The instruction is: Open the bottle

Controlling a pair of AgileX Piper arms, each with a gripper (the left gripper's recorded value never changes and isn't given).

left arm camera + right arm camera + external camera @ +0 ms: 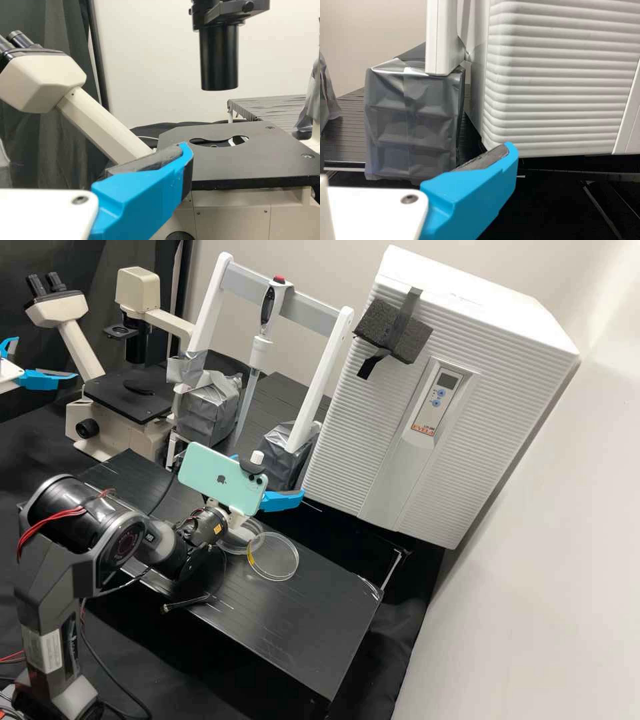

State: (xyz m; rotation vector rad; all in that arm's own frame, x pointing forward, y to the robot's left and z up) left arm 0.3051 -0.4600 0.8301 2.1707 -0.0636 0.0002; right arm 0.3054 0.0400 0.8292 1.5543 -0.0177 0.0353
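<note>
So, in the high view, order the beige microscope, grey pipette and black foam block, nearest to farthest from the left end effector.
1. Beige microscope, just beside the left end effector.
2. Grey pipette, hanging on the white frame.
3. Black foam block, on the white ridged machine.

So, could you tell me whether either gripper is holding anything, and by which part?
Nothing is held: the left fingers and the right fingers stand open, their pads bare.
</note>
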